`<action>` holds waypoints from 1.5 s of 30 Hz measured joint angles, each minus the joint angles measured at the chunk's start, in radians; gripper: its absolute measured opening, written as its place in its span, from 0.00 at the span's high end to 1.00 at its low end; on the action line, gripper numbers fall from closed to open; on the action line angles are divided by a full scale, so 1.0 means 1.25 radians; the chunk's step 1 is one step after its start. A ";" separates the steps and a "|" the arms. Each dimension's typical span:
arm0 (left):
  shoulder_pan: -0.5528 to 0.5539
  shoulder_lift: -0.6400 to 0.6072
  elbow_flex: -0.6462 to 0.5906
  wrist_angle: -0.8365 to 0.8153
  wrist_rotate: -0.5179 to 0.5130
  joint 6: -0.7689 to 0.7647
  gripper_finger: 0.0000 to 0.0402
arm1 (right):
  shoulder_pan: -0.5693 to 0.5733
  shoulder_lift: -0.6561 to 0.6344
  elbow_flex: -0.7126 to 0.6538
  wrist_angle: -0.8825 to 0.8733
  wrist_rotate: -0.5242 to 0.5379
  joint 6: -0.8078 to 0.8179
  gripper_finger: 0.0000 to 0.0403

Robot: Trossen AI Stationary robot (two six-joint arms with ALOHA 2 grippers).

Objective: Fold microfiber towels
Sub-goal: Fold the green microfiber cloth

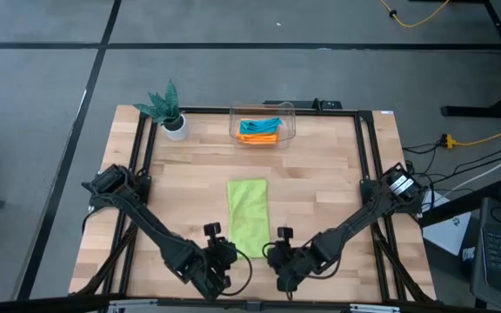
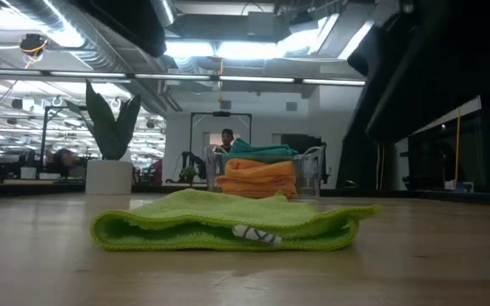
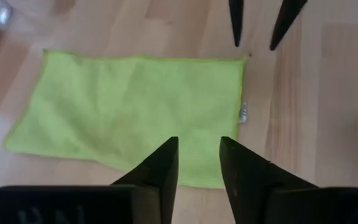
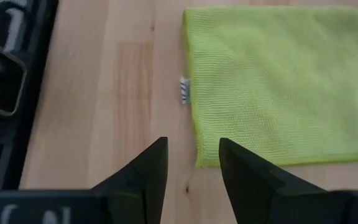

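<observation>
High view: wooden tabletop (image 1: 320,174) inside a black frame. Clear plastic container (image 1: 263,123) at 12 o'clock near the far edge; inside it a stack of folded towels, teal-blue towel (image 1: 263,123) on top, orange towels (image 1: 259,136) beneath. Low view confirms the order: teal layer (image 2: 260,151) over orange layers (image 2: 259,177), all within the see-through walls (image 2: 311,174). How many orange cloths there are cannot be told.

Lime green towel (image 1: 248,216) lies flat at the centre of the tabletop, folded to a long rectangle running from 12 to 6 o'clock, well apart from the container. In the low view it shows as a doubled layer (image 2: 228,223) with a small white tag (image 2: 256,233) at its near edge.

Small artificial plant in a white pot (image 1: 173,120) stands at 11 o'clock, beside the container but apart from it.

Left gripper (image 1: 218,258) sits at 7 o'clock, just at the towel's near left corner. Its wrist view shows the jaws partly spread above the green cloth (image 3: 135,109), holding nothing.

Right gripper (image 1: 278,258) sits at 5 o'clock, by the near right corner. Its jaws are likewise partly spread, over bare wood and the towel's edge (image 4: 278,81), nothing pinched.
</observation>
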 joint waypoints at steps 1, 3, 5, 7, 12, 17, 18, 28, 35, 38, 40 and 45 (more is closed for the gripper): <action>0.002 0.000 0.000 -0.001 0.011 -0.003 0.72 | -0.001 0.004 0.001 0.001 0.000 0.013 0.63; 0.008 0.000 0.000 -0.001 0.036 -0.014 0.67 | -0.005 0.008 0.001 -0.003 0.000 0.020 0.62; 0.014 0.000 0.000 -0.002 0.039 -0.016 0.62 | -0.005 0.008 0.001 0.005 0.002 0.020 0.59; 0.022 0.000 0.000 -0.002 0.040 -0.016 0.57 | -0.005 0.008 0.001 0.016 0.015 0.010 0.54; 0.030 0.032 0.000 0.009 0.113 -0.017 0.47 | -0.005 0.017 0.002 0.034 0.021 -0.004 0.41; 0.017 0.099 0.000 0.027 0.141 -0.011 0.47 | -0.005 0.053 0.002 0.045 0.022 -0.008 0.37; 0.015 0.109 0.000 0.026 0.142 -0.004 0.47 | -0.005 0.060 0.002 0.044 0.023 -0.015 0.38; 0.012 0.177 0.000 0.066 0.141 0.003 0.47 | -0.006 0.132 0.004 0.109 0.040 -0.084 0.40; 0.011 0.198 0.004 0.075 0.142 0.002 0.48 | -0.006 0.140 0.004 0.106 0.039 -0.022 0.41; 0.011 0.200 0.004 0.077 0.148 0.001 0.52 | -0.006 0.140 0.004 0.105 0.034 0.020 0.44; 0.011 0.200 0.004 0.080 0.151 -0.003 0.57 | -0.006 0.141 0.004 0.098 0.024 0.049 0.50; 0.012 0.202 0.003 0.085 0.164 -0.030 0.76 | -0.009 0.141 0.004 0.075 0.015 0.144 0.72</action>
